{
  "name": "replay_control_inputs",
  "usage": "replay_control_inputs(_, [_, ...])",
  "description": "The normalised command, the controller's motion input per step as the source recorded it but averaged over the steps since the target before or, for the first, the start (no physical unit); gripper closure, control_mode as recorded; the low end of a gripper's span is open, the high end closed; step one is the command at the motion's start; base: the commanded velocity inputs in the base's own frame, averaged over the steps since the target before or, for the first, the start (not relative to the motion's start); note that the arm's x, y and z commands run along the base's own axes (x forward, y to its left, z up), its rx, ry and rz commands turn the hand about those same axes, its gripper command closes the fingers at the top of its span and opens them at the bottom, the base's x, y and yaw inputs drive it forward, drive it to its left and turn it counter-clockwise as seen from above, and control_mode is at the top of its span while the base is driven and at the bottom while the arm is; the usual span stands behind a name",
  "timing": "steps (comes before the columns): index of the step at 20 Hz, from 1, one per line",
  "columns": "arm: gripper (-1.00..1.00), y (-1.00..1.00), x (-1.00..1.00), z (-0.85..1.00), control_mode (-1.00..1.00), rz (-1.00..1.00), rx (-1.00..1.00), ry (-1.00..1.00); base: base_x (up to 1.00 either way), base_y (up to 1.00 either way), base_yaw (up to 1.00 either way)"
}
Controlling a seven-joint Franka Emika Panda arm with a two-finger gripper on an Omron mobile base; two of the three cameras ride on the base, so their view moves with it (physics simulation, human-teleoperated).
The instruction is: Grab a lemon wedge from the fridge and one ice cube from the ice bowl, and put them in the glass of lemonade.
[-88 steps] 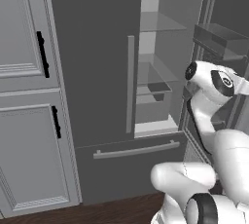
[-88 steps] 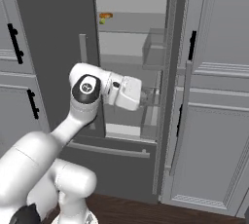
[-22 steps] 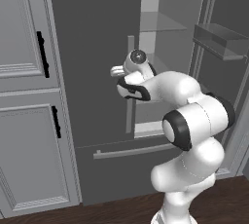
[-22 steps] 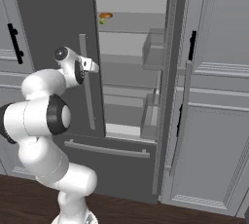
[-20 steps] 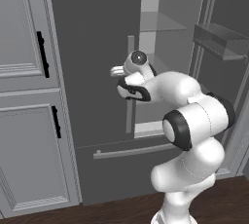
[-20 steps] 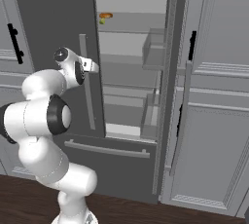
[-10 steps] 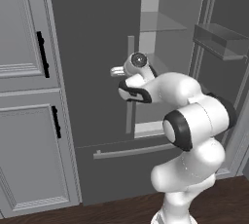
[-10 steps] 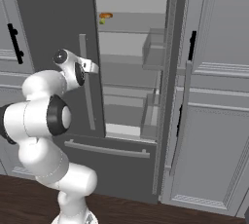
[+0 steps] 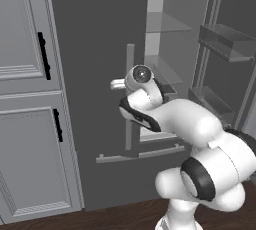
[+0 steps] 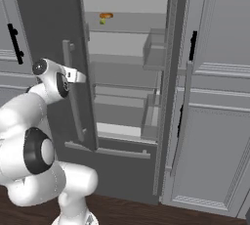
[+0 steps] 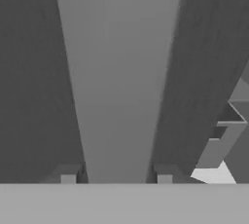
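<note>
Mid-left of the right base view, the gripper (image 10: 79,77) sits at the left door's handle (image 10: 72,92) on the fridge (image 10: 44,23); in the hand view its fingers (image 11: 68,175) stand apart, straddling that pale bar. The lemon wedge (image 10: 102,21) lies on the top shelf, upper middle, beside an orange item (image 10: 106,16)

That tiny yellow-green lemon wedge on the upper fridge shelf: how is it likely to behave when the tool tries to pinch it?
The lemon wedge looks tiny and rounded, so it may squirt or roll out of a pinch. It sits right beside the orange item, which might get nudged. It is probably very light and easy to knock on the shelf.
</note>
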Motion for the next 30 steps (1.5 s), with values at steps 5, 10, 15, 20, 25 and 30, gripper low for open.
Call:
replay_control_inputs(5, [1.0, 0.82, -1.0, 0.93, -1.0, 0.0, -0.13, 0.0, 0.0, 0.0, 0.0])
replay_control_inputs(10, [-1.0, 0.93, -1.0, 0.93, -1.0, 0.0, -0.22, -0.01, 0.0, 0.0, 0.0])
replay_control_inputs(15, [-1.0, 0.8, -1.0, 0.79, -1.0, -0.01, -0.25, -0.06, 0.0, 0.0, 0.0])
replay_control_inputs(20, [-1.0, -0.63, -1.0, 0.07, -1.0, 0.02, 0.0, -0.21, 0.0, 0.0, 0.0])
replay_control_inputs(25, [-1.0, -1.0, -0.74, 0.02, -1.0, 0.01, 0.3, -0.16, 0.0, 0.0, 0.0])
replay_control_inputs(30, [-1.0, -1.0, -0.07, 0.12, -1.0, 0.01, 0.41, -0.01, 0.0, 0.0, 0.0])
